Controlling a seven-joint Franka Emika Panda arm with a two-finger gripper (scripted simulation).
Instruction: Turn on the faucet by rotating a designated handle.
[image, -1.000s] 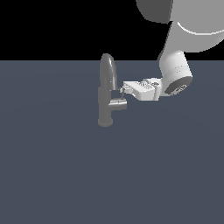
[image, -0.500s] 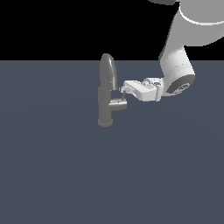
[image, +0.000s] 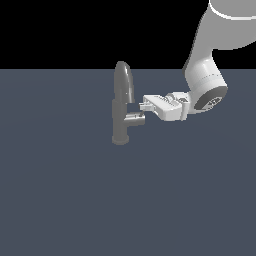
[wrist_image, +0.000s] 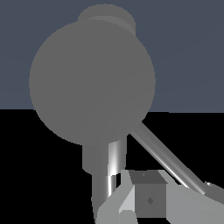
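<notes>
Hand (image: 148, 106) beside faucet (image: 121, 102), finger spread can't tell.
Handle (image: 135, 119) looks rigid, slick metal; push its thin lever pin (wrist_image: 164, 157).

The hand (image: 146, 106) sits just above the handle (image: 135, 119), on the faucet's (image: 121, 105) right in the exterior view.

Faucet (image: 121, 107) stands upright on dark floor (image: 75, 200). Handle (image: 135, 119) juts toward the exterior view's right. Gripper (image: 145, 105) tips sit just above handle end; jaw state unclear.
</notes>
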